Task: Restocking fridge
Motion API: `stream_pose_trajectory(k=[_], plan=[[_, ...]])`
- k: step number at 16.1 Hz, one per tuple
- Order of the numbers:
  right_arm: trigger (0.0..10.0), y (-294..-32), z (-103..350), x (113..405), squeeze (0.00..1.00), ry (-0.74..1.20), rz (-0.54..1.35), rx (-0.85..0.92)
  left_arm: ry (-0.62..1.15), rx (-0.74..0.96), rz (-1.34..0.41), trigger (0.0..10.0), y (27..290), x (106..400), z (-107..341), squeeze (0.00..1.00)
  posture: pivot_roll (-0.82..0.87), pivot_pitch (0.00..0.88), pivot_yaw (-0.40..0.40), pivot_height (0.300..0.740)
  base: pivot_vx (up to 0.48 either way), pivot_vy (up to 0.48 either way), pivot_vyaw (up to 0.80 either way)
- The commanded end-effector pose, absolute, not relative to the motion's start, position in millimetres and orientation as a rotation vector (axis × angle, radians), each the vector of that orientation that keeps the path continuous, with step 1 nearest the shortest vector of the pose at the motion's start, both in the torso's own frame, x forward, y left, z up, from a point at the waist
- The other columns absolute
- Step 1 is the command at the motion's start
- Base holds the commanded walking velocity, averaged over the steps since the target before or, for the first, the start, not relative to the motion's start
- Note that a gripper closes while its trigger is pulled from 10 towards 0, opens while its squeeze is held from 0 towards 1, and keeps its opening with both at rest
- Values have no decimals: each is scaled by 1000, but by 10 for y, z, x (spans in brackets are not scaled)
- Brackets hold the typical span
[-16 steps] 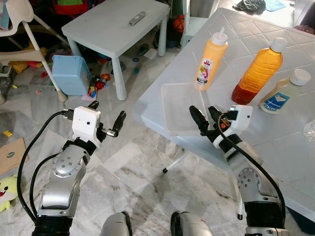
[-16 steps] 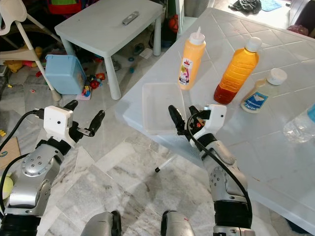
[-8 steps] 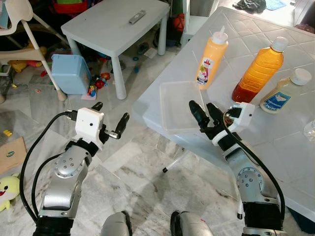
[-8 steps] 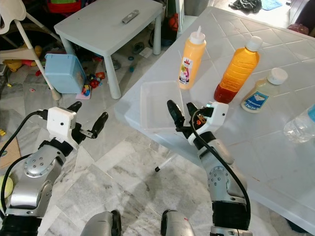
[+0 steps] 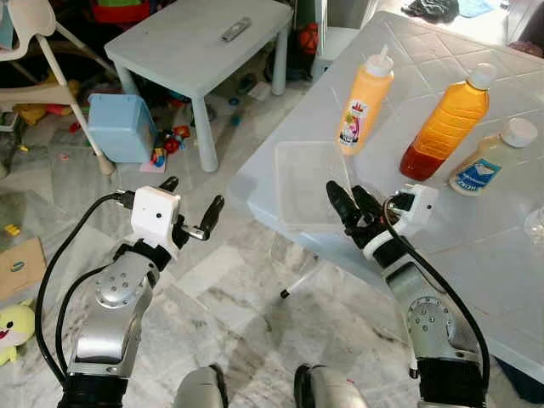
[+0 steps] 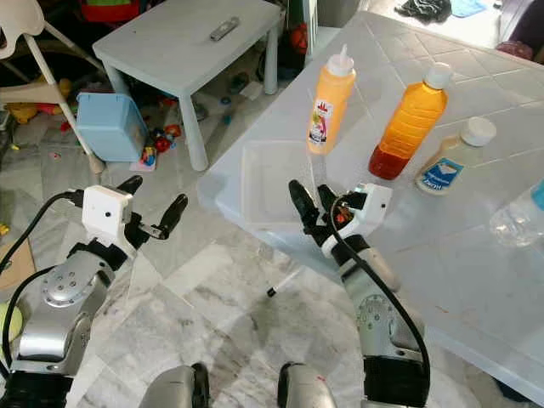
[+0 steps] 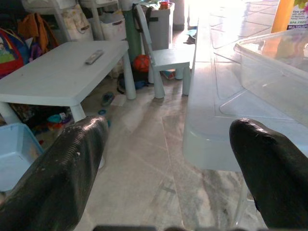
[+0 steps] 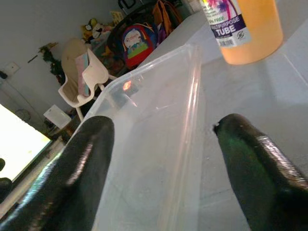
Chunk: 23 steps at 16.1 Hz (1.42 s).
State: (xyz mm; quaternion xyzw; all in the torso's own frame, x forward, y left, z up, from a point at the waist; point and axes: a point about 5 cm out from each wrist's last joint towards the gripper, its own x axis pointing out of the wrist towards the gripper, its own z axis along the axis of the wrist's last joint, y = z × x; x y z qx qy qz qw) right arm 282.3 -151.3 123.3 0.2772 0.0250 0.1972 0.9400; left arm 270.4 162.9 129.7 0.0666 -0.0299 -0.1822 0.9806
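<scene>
A white table (image 5: 476,229) fills the frame's right, a small table (image 5: 183,51) the upper left over marble floor. The clear container (image 5: 308,183) sits at centre. The right gripper (image 5: 348,200), fingers spread, straddles its right rim; the left gripper (image 5: 189,208) is held open over the floor

At your 3 o'clock, the clear bottle (image 6: 518,217) is cut off by the edge; sauce bottle (image 5: 364,106) label print is unreadable.
</scene>
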Motion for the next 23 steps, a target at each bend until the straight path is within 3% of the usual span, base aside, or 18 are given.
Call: stream_pose_trajectory(k=[1,10,23], plan=[[0,-1514,1196,2806,0,74,396,585,-60,138,-379,10000,1614,2689,1299,0,17,153,-1,740,0,0,0],[0,-1497,1168,2868,0,107,352,692,-65,142,-376,10000,1608,2687,1303,0,20,154,-2,740,0,0,0],[0,-1640,1415,2952,0,15,217,702,-73,139,-376,10000,1583,2716,1300,0,8,146,-3,740,0,0,0]])
